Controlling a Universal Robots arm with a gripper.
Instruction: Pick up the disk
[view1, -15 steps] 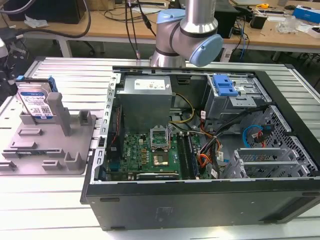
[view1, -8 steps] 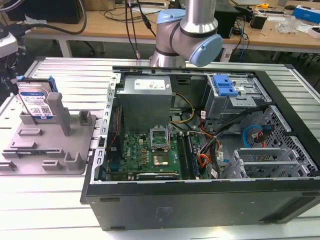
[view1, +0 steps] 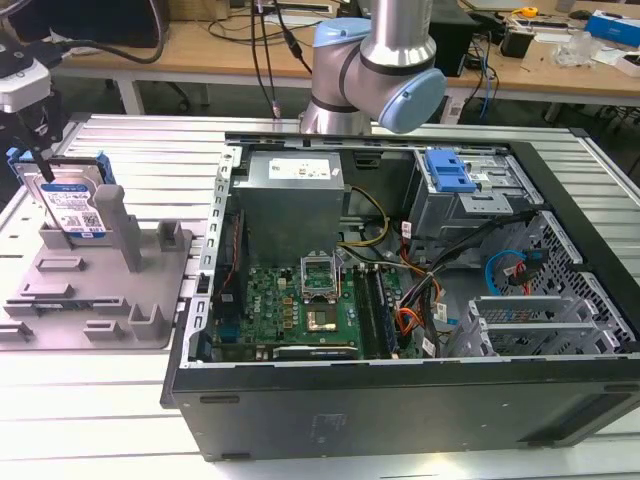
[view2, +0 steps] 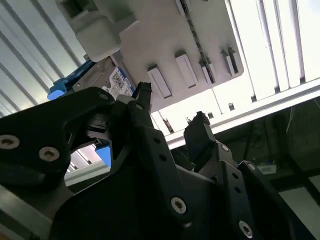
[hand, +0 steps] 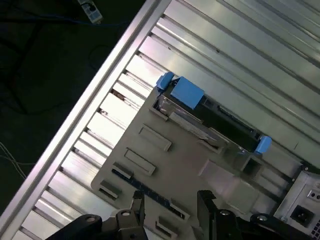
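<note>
The disk (view1: 78, 208) stands on edge in the grey fixture (view1: 110, 290), just beyond our jaws and outside their gap. We see the jaws spread apart, gripping nothing. Farther off lie the slatted counter (view1: 100, 400) and open computer case (view1: 400, 420).

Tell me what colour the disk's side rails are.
Blue; the side rails show best in the first wrist view.
</note>
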